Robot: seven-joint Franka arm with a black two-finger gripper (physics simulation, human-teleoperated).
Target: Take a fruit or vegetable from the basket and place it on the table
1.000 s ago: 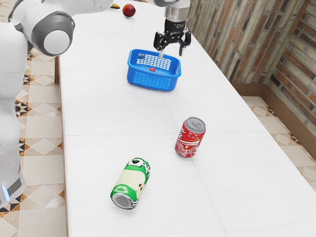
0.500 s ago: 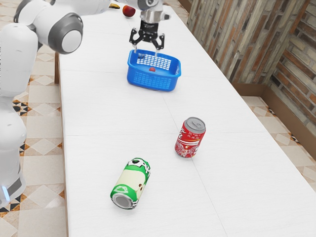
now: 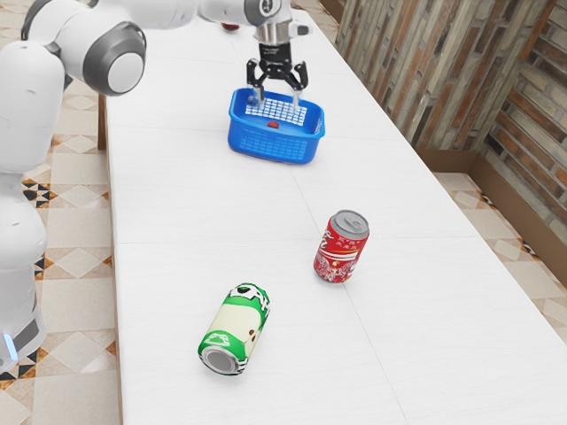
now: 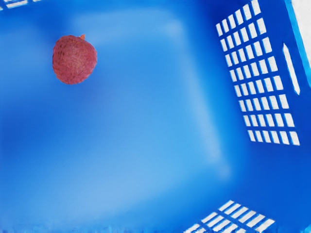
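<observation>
The tool (image 3: pixel 278 102) stands wide, with nothing between its fingers, over the basket (image 3: pixel 264 144). The small red fruit (image 3: pixel 274 125) lies inside, below the tool and off to one side. Dropping straight down could miss it; a fingertip could catch the wall and drag the basket along the surface (image 3: pixel 208 199).

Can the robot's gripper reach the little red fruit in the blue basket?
Probably yes. The gripper is open above the blue basket, and nothing covers the red fruit. The fruit looks off to one side, so the gripper may need to shift over and mind the basket's walls.
</observation>
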